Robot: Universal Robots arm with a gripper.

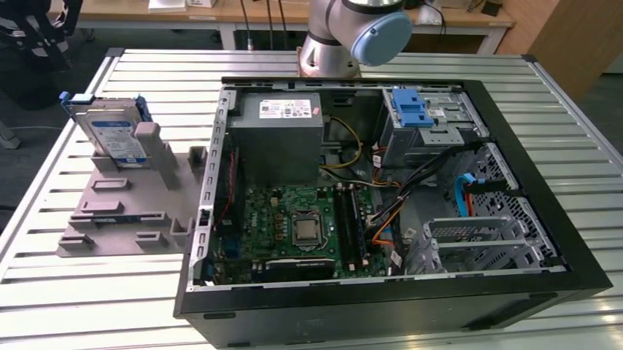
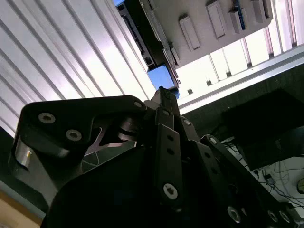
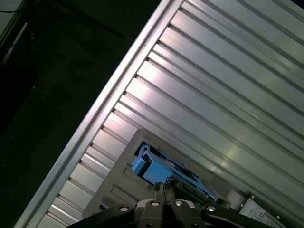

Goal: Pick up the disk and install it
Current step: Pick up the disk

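Hovering over the desk point(image 1: 58, 292) edge with the tool point(image 3: 161, 188) pinched narrow and closed on nothing, per the first wrist view. Catching the same tool point(image 2: 164, 95) side-on in the second wrist view.

Starting at the exterior view's left: spotting the disk point(image 1: 115, 137) parked upright in a grey holder point(image 1: 122, 211), label facing out, blue rails on its edges, untouched. Picking out that same disk point(image 3: 154, 170) as a blue shape beyond the tool tip in the first wrist view, close to it.

Moving right: passing the open computer case point(image 1: 389, 317) lying on its side. Noting inside it a grey power box point(image 1: 282, 135) near the far wall, a green board point(image 1: 292, 226) nearer the camera, then loose cables point(image 1: 428, 171). Ending toward the exterior view's right at a metal drive cage point(image 1: 433, 120) with a blue latch point(image 1: 413, 109).

Judging the task as barely begun, no grasp made.

Flagging risks:
- Risking a ram into the disk's top edge if lowered this narrow instead of straddling it.
- Risking tilt or slip from an off-centre grip or a grip on the slick-looking blue rails.
- Risking a jam in the holder slots, plus a dragged holder, from any angled pull.
- Risking a snag on the cables near the cage, and binding at the cage mouth from skewed rails.
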